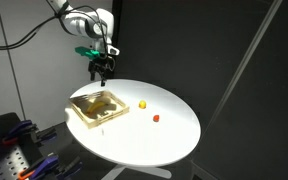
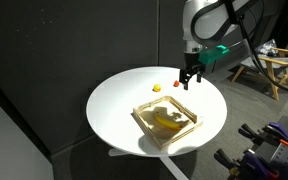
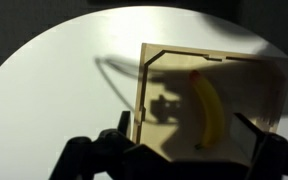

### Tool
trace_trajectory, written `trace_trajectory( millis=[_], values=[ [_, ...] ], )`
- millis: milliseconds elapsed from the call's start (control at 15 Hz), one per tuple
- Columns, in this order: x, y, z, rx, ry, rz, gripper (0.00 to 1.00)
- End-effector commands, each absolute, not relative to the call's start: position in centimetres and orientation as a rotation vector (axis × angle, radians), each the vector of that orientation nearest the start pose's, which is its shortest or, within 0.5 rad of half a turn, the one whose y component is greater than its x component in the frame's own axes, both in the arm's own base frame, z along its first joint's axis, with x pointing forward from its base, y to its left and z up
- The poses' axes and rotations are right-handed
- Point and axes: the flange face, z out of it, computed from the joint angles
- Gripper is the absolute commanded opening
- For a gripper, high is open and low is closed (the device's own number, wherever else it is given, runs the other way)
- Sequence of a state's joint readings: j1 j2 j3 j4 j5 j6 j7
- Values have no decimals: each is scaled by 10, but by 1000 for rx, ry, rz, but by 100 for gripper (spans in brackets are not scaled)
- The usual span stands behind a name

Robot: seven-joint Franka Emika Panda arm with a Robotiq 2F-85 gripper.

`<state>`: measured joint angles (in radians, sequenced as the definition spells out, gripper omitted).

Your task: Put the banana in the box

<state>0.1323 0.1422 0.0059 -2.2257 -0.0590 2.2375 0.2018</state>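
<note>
Gripper [image 3: 169,150] open, empty, at six o'clock; banana [image 3: 206,110] lies in box [image 3: 144,90], light, soft, graspable mid-curve

box [image 3: 246,80] in frame at right, tool [image 3: 174,160] fingertips visible

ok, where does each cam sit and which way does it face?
Exterior view: off the table, looking down across the round white table; box near its left edge; arm comes in from the top, gripper above the far rim.
Exterior view: opposite side, also looking down; box centre, arm at upper right, gripper.
Wrist view: above, looking down on the banana in the box; dark fingers along the bottom edge.
Shared: all three show the banana in the box; both exterior views also show the arm.
</note>
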Motion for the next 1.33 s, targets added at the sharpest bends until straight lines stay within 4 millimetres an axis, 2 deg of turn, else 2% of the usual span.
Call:
trace_trajectory(
  millis=[0, 200, 467, 933, 1267],
  values=[
    [501, 70, 318, -3156, -97, 239, 100],
    [492, 72, 329, -3160, -177, 247, 100],
    [484, 74, 343, -3173, -196, 189, 100],
    [478, 68, 366, -3182, -73, 11, 100],
    [478, 58, 371, -3171, 31, -94, 100]
  ],
)
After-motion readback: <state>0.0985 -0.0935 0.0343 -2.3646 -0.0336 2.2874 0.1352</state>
